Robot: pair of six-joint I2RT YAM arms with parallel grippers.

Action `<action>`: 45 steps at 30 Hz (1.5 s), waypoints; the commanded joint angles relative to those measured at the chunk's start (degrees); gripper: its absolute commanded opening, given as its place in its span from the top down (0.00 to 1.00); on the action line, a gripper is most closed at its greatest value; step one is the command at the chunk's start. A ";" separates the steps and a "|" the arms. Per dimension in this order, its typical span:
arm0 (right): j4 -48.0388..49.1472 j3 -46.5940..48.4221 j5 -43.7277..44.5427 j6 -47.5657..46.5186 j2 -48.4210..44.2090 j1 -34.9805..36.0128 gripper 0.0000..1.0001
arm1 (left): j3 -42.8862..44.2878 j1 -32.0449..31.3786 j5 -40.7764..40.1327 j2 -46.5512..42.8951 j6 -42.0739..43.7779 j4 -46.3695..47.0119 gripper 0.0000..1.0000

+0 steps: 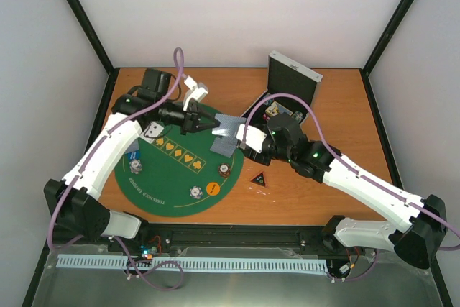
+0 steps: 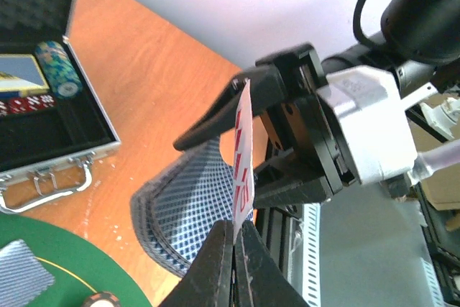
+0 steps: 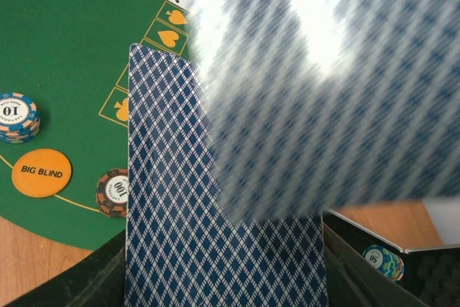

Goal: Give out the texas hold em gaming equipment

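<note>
The two hands meet over the mat's (image 1: 162, 177) right edge. The right hand (image 1: 248, 141) holds the deck (image 3: 215, 235) across its width, a black finger against each long side, blue diamond backs up. The left hand (image 2: 236, 231) is pressed together on one card (image 2: 243, 156), pinching its lower edge. That card stands upright and edge-on, showing red marks. Its upper part sits above the deck, so both hands crowd the same spot. In the right wrist view a blurred card back fills the upper right of the frame and hides the far side of the mat.

The open case (image 1: 293, 77) sits on the table (image 1: 330, 106) off the mat's far right, just behind the right hand. It holds a stack of chips (image 2: 57, 70). The black marker (image 1: 259, 178) lies on the table just off the mat's right edge.

On the mat:
- A red chip (image 1: 225, 170) lies near the right edge, close below the deck.
- The orange disc (image 1: 213, 189), marked BIG BLIND, lies beside the red chip, nearer the near edge.
- A white chip stack (image 1: 195, 192) lies just left of the disc.
- A blue chip (image 1: 134, 167) lies at the left edge, well apart from the hands.
- A face-up card (image 1: 152, 132) lies at the upper left.
</note>
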 commanded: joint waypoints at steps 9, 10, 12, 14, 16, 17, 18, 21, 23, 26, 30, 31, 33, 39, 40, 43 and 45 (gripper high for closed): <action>-0.45 0.70 -0.70 0.46 -1.41 0.24 0.48 | 8.97 15.48 -15.63 -2.94 7.16 0.81 0.99; -0.50 0.84 -0.99 0.55 -1.61 0.30 0.48 | 8.28 18.17 -16.93 -3.03 8.90 1.38 0.99; -0.38 0.85 -1.58 0.56 -2.16 0.26 0.48 | 5.73 23.09 -20.34 -3.13 13.06 3.51 0.99; -0.46 0.89 -1.94 0.56 -2.31 0.25 0.48 | 1.81 26.59 -25.37 -3.15 18.07 7.30 0.99; -0.88 1.18 -2.08 0.41 -2.18 0.29 0.48 | -4.47 28.11 -33.11 -3.64 23.15 13.95 1.00; -1.01 1.21 -2.02 0.32 -2.04 0.26 0.48 | -8.17 28.25 -35.68 -4.07 26.38 18.01 0.99; -1.05 1.17 -1.95 0.32 -1.94 0.27 0.48 | -11.96 28.27 -37.31 -4.50 29.30 22.18 0.99; -0.83 1.52 -1.99 0.51 -1.65 0.28 0.48 | -20.47 28.27 -39.36 -3.73 36.81 32.04 0.99; -0.71 1.78 -2.25 0.75 -1.64 0.33 0.48 | -23.11 28.22 -40.64 -1.29 37.72 37.03 0.99; -0.76 1.99 -2.45 0.99 -1.73 0.33 0.48 | -26.31 27.81 -38.60 1.41 40.06 43.78 0.99; -1.37 2.41 -2.29 1.22 -1.70 0.33 0.48 | -29.44 26.51 -37.01 3.31 44.92 50.55 1.00; -1.40 2.51 -2.29 1.32 -1.71 0.33 0.48 | -29.97 26.32 -37.04 4.05 45.86 51.72 0.99; -1.42 2.55 -2.40 1.64 -1.71 0.33 0.48 | -31.43 26.09 -36.07 5.25 49.20 52.59 0.99; -1.55 2.93 -2.51 2.53 -1.68 0.33 0.48 | -42.01 25.46 -38.00 6.55 62.76 58.85 0.99; -1.58 2.92 -2.55 2.52 -1.77 0.33 0.48 | -43.19 25.50 -38.29 6.50 63.98 58.88 0.99; -1.67 2.82 -2.67 2.43 -1.73 0.33 0.48 | -46.61 25.46 -36.99 5.26 67.91 58.03 0.99; -1.71 2.94 -2.73 2.41 -1.50 0.33 0.48 | -47.50 25.47 -35.60 4.67 69.90 53.95 0.99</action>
